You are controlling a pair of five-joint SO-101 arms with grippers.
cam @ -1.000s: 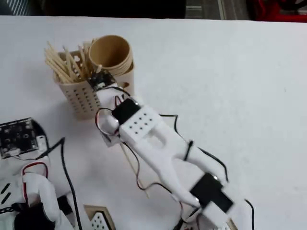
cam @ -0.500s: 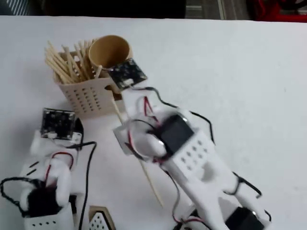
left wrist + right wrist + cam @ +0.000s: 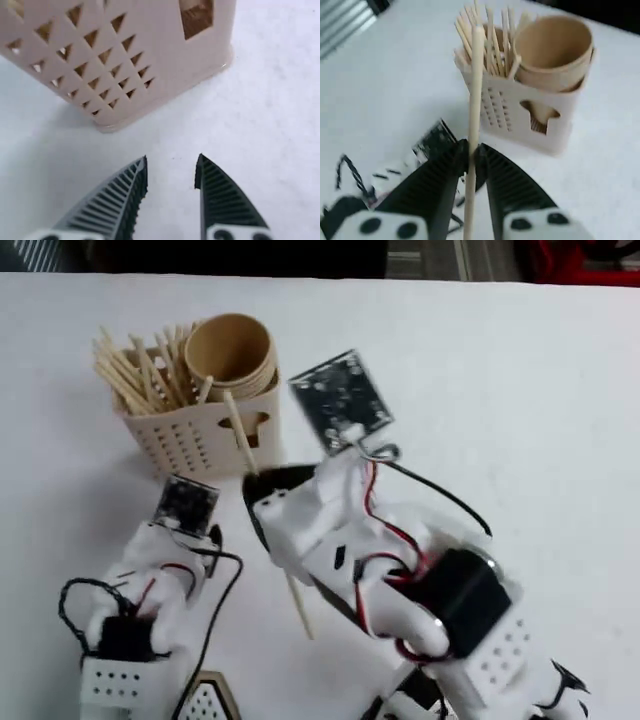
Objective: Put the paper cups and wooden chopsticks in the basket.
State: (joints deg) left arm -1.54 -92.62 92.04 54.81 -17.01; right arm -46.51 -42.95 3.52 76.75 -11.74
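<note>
- High view: one basket [image 3: 200,435] on the white surface [image 3: 500,390]. Inside it there's one nested stack of paper cups [image 3: 232,350] (can't tell how many) and a packed bunch of chopsticks [image 3: 135,375], way too many to count.
- Same view: the right pincer [image 3: 262,488] is just beside the basket, clamped on a single chopstick [image 3: 240,440] whose top end tilts toward the cups.
- Left wrist view: the left pincer [image 3: 172,160] is spread apart and holding nothing, near the basket's wall.
- Right wrist view: both jaws pinch that one stick, with the basket beyond.
</note>
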